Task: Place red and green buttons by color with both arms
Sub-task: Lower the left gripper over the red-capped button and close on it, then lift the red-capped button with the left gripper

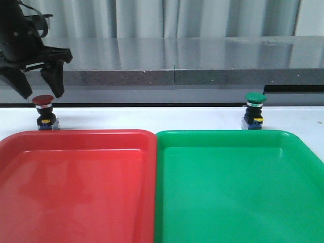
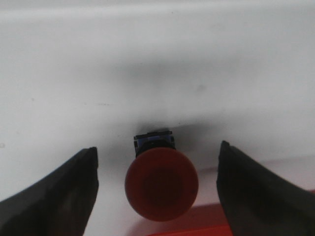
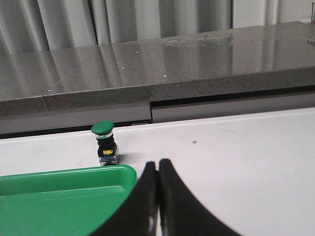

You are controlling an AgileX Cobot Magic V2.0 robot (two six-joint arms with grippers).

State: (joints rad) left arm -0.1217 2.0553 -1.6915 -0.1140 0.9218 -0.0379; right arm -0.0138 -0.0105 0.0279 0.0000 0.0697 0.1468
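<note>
Front camera faces forward; left wrist camera looks down close.

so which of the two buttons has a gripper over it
The red button, behind the red tray: the left gripper hangs open right above its cap. The green button stands alone, no gripper near.

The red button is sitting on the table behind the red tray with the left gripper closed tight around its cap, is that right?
Not quite. The red button does stand on the table behind the red tray, but the left gripper is open, not closed on it. The left wrist view shows its fingers spread wide on either side of the cap, with clear gaps and no contact.
</note>
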